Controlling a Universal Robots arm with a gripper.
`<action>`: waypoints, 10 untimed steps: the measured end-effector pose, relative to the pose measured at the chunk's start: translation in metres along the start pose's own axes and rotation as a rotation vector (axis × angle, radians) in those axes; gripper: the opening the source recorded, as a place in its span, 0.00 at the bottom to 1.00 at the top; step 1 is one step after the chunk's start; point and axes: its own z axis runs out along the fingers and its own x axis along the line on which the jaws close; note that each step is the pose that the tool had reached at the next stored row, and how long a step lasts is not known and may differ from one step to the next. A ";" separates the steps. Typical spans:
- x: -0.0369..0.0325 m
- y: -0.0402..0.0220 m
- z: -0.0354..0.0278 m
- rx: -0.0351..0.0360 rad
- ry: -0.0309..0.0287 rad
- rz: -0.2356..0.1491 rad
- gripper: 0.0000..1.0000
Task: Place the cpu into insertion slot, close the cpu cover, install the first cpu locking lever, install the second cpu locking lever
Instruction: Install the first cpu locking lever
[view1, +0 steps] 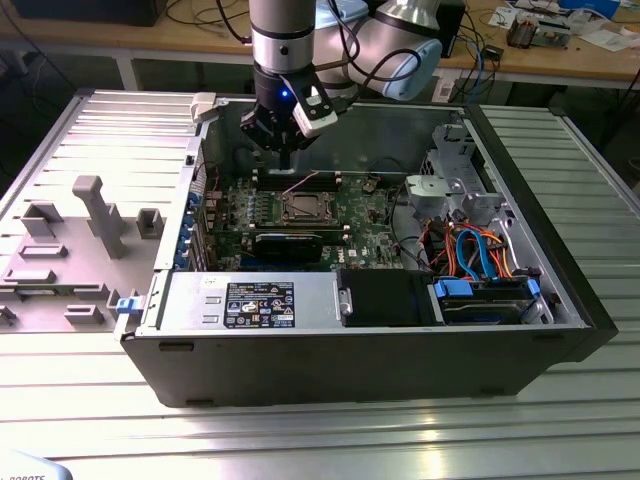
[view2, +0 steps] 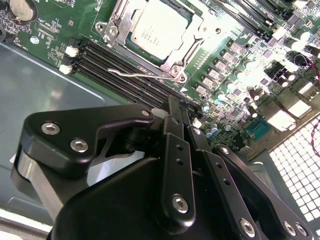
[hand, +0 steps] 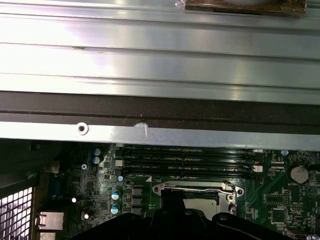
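Observation:
The cpu (view2: 159, 26), a flat silver-grey square, lies in the insertion slot (view2: 112, 30) on the green motherboard. The silvery cpu cover (view2: 189, 46) frames it and looks lowered over its edges. One thin wire locking lever (view2: 142, 74) stands raised on the socket side that faces the memory slots; it is not latched. In the exterior view my gripper (view1: 287, 157) hangs above the board just behind the socket (view1: 304, 208), toward the case's far wall. Its black fingers (view2: 175, 120) stand close together with nothing between them. The same lever (hand: 192, 189) shows in the first wrist view.
Long black memory slots (hand: 185, 161) lie between the socket and the case's back wall (hand: 160, 132). A black card (view1: 288, 243) sits in front of the socket. A drive cage (view1: 450, 185) with orange and blue cables (view1: 478, 250) stands at the exterior view's right. A grey fixture plate (view1: 75, 250) lies outside the case.

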 end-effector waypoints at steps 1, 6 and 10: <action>0.0000 0.0000 0.0000 0.0000 0.0001 0.000 0.11; -0.0066 -0.0003 0.0012 0.0015 0.0000 0.000 0.11; -0.0179 -0.0012 0.0076 -0.0013 -0.0002 0.001 0.11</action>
